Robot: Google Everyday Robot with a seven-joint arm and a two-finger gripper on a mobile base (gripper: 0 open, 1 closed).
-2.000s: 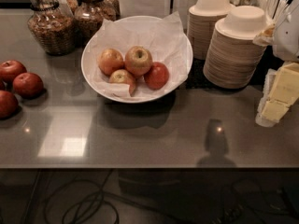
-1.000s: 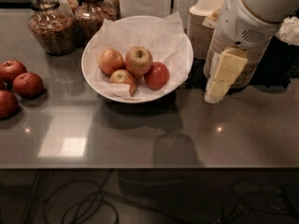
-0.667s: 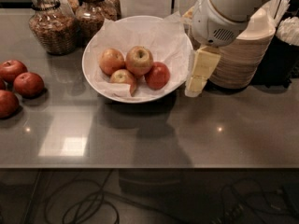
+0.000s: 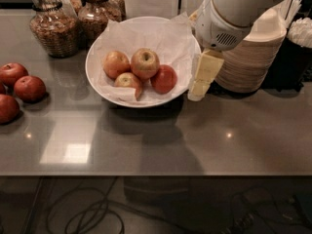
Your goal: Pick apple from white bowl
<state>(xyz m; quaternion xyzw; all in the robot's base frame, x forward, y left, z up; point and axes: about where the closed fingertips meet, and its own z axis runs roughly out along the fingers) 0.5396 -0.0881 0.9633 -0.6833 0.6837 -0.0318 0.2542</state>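
Apples (image 4: 128,82), four, sit clustered in the middle of the bowl (image 4: 146,104), which stands toward the far side of the counter (image 4: 161,140). Red apple (image 4: 164,79) is rightmost and touches the yellow-red one (image 4: 145,62) on its far left. Gripper (image 4: 200,84) hangs pointing down just outside the bowl's right rim, beside the paper (image 4: 163,35) edge; it is open.

Step in hand, my read: approach. Red apple looks the best target, as it is nearest and its right side is free. The move needs a lift over the rim, a shift left, then a straight descent so the neighbours aren't shoved and the paper isn't snagged. Stack of bowls (image 4: 253,62) sits close on the right, so keep the wrist clear. Loose apples (image 4: 29,87) at the left are not the target.
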